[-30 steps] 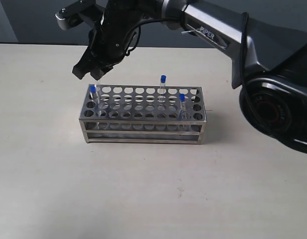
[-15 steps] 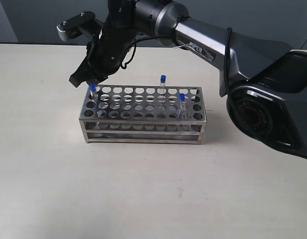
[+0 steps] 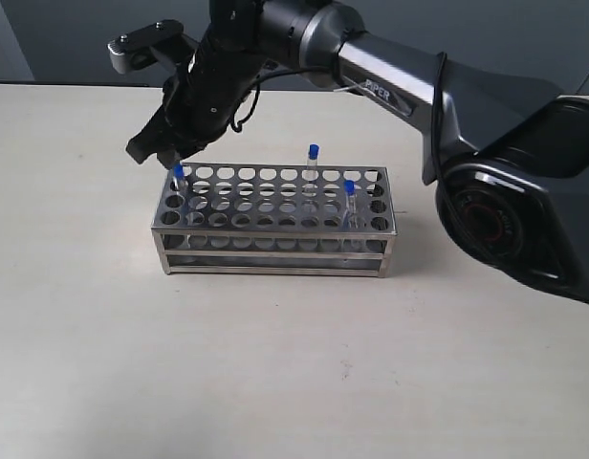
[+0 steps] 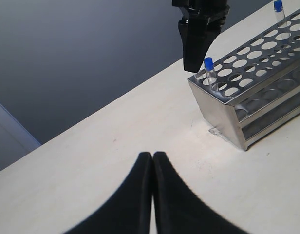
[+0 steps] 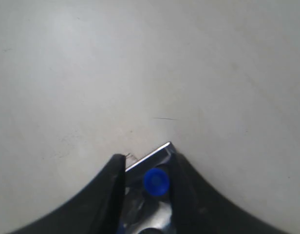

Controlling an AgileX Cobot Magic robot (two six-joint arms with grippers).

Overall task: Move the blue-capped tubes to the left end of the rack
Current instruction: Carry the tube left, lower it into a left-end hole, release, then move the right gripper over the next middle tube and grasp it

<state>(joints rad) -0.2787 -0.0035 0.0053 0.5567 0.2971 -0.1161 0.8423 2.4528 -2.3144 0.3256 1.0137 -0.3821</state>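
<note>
While R fingers (image 5: 103,204) hang spread over upright corner tube (image 3: 178,174), other tubes (image 3: 349,191) stand rightward along rack (image 3: 275,244); L fingers (image 4: 135,195) closed.

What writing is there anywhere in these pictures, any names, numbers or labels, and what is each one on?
"PIPER": dark letters on the grey link of the right arm.
No other text: nothing is written on the rack, the blue-capped tubes or the table, and the wrist views show none.

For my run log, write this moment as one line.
right gripper: open, at cap of left-end tube | left gripper: shut, empty, off rack | rack: back tube and right-side tube not yet moved
</note>
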